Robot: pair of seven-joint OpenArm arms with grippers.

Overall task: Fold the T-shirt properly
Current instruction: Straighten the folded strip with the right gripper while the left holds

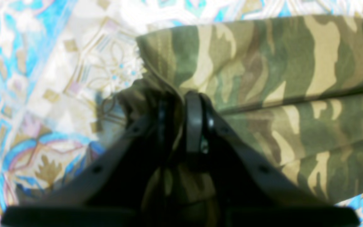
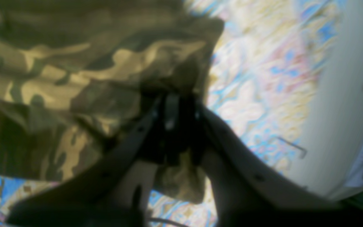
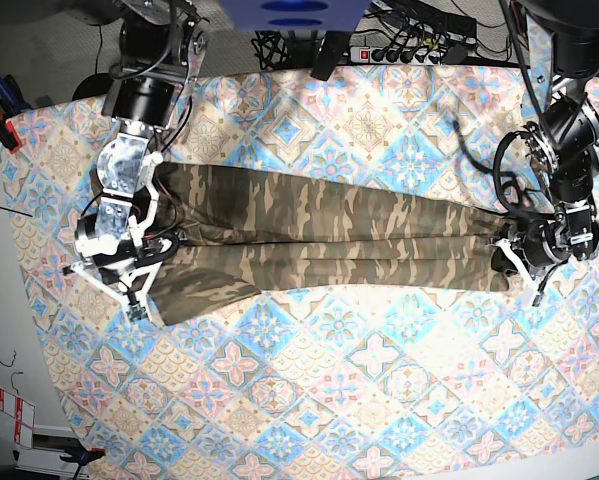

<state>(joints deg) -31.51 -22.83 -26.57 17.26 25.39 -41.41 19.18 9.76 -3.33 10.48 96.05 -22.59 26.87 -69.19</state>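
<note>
Your left end effector (image 1: 181, 123) is clenching a bunched corner of the T-shirt (image 3: 329, 240), and in its wrist view the cloth is passing right between the closed jaws. Your right end effector (image 2: 175, 116) is doing the same at the opposite end — its jaws are pinching a gathered fold of the camouflage fabric. In the base view the left end effector (image 3: 524, 250) is sitting at the right end of the shirt and the right end effector (image 3: 144, 260) at the left end, so the garment is lying as a long narrow band between them on the tablecloth (image 3: 379, 390) that is covering the table.

You are stretching the band now, I think, before the next fold. Be keeping both ends at the same height and be pulling evenly — otherwise one side is wrinkling. The lower layer near the right end effector is spreading wider than the rest, so smooth this part before you are bringing the ends together.
</note>
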